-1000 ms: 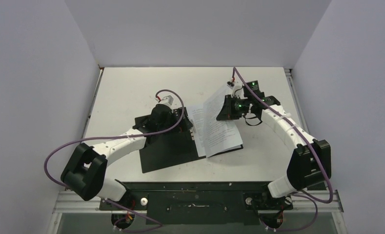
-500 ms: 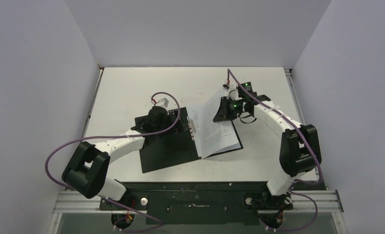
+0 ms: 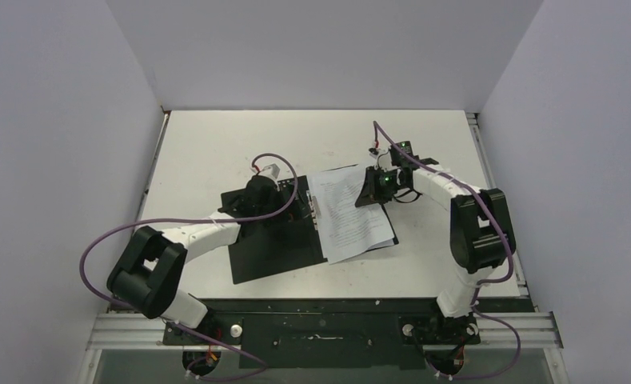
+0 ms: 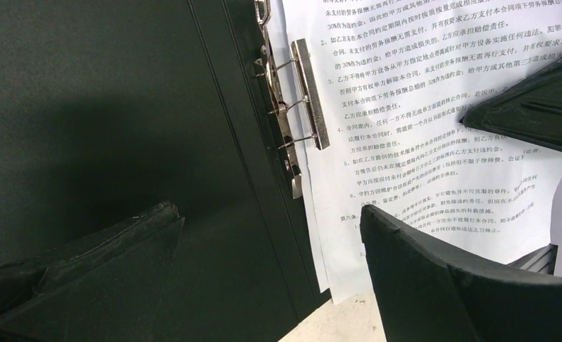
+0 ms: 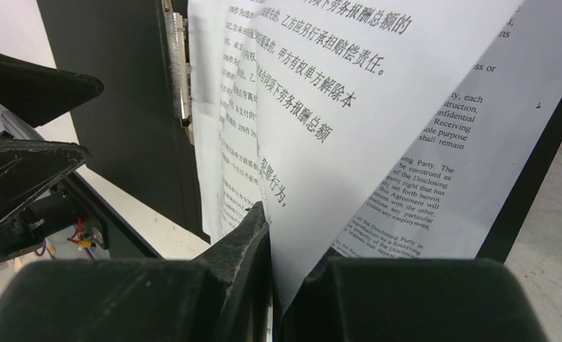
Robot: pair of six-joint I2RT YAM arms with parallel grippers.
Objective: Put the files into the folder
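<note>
The folder (image 3: 276,244) lies open on the table, black inside up, with its metal spine clip (image 4: 310,92) raised. The files (image 3: 348,216), white sheets of dense black text, lie on the folder's right half. My right gripper (image 3: 369,188) is shut on the far right edge of the top sheet (image 5: 335,107) and holds it slightly lifted; a second sheet (image 5: 434,178) lies under it. My left gripper (image 4: 271,228) is open and empty, low over the spine, one finger (image 4: 121,249) over the black left half, the other (image 4: 434,271) over the sheets' near edge.
The white table (image 3: 216,144) is enclosed by grey walls at the left, back and right. A black rail (image 3: 320,320) runs along the near edge between the arm bases. Purple cables (image 3: 104,240) loop beside both arms.
My right gripper has lowered the lifted sheet, so it now lies nearly flat on the folder's right half. My left gripper has barely moved.
</note>
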